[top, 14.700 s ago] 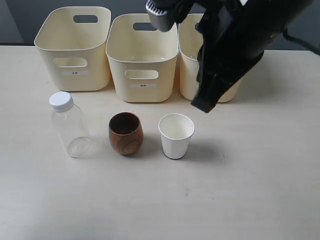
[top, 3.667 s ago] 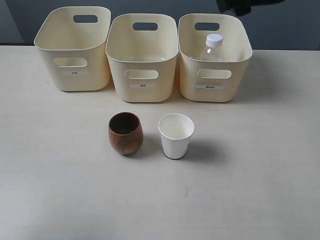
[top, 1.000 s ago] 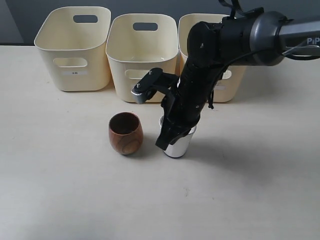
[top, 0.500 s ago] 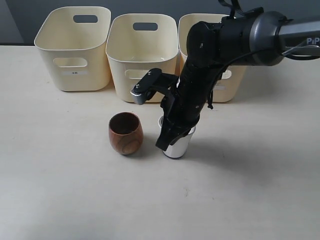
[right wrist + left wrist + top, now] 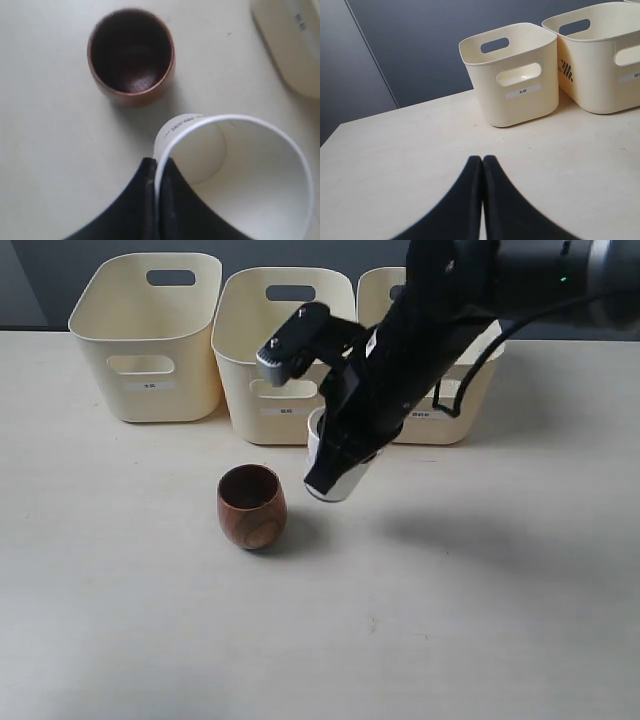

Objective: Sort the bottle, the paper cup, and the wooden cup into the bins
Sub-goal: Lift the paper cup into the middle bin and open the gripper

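Note:
My right gripper [image 5: 325, 476] is shut on the rim of the white paper cup [image 5: 340, 483], one finger inside the wall and one outside [image 5: 158, 167]. The paper cup [image 5: 240, 165] hangs tilted above the table, in front of the middle bin [image 5: 285, 360]. The dark brown wooden cup [image 5: 252, 505] stands upright on the table, left of and below the lifted cup [image 5: 131, 55]. Three cream bins stand in a row at the back: left bin [image 5: 148, 335], middle bin, right bin [image 5: 478, 385]. The bottle is hidden behind my right arm. My left gripper [image 5: 483, 159] is shut with nothing in it, low over the table.
In the left wrist view the left bin [image 5: 512, 75] and the middle bin [image 5: 600, 55] stand beyond the gripper on the pale table [image 5: 395, 150]. A bin's corner [image 5: 295, 45] shows in the right wrist view. My right arm reaches across the right bin.
My right gripper has lifted the paper cup off the table and carried it up and slightly left, toward the bins. The wooden cup has not moved.

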